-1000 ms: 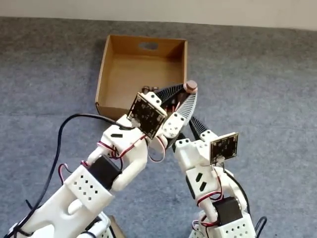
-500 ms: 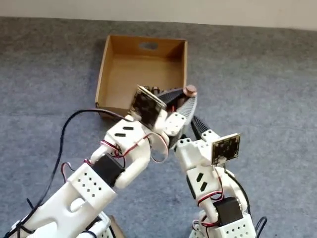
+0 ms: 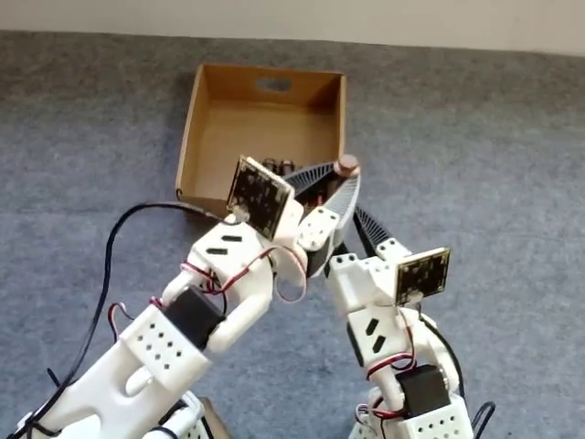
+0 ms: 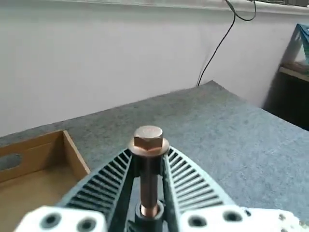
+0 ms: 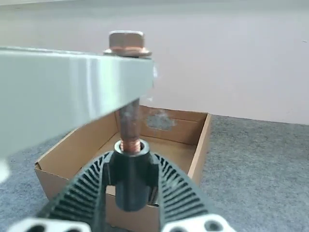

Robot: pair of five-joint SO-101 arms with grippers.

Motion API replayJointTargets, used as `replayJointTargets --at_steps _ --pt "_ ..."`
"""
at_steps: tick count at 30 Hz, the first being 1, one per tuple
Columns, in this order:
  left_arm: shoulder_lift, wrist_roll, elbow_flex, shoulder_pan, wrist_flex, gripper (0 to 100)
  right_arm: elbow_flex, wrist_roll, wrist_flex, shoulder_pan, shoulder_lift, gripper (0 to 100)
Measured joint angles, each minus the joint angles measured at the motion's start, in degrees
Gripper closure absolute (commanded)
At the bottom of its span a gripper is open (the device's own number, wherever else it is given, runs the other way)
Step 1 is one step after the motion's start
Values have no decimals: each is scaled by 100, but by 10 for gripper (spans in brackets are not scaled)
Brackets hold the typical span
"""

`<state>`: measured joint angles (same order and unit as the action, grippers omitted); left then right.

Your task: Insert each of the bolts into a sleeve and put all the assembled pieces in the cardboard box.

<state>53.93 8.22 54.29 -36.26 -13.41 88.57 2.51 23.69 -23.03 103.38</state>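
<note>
Evidently the left pincer (image 4: 148,157) clamps the bolt (image 4: 148,141) by its shank, just beneath the head; the right pincer (image 5: 130,162) grips the sleeve (image 5: 129,186), the bolt's tip inside it; both pieces look stiff, smooth and probably slippery; grip squarely.

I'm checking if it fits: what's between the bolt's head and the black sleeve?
Just the shank of the bolt, clamped by the left hand, its tip inside the sleeve. The right wrist view shows it.
</note>
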Motion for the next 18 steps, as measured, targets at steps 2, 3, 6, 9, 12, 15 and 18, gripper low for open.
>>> replayJointTargets --at_steps 2,3,6,9,12,15,18 --pt "158 18 229 0 -26 992 0 0 0 9 0 993" --pt "211 0 334 0 -26 992 0 0 0 9 0 993" --pt "264 26 571 0 -26 992 0 0 0 9 0 993" --pt "264 44 589 0 -26 989 0 0 0 9 9 993" --pt "264 44 589 0 -26 982 0 0 0 9 9 993" --pt "273 44 589 0 -26 912 0 0 0 9 9 993" --pt "273 79 589 53 -97 877 0 0 0 18 9 993"
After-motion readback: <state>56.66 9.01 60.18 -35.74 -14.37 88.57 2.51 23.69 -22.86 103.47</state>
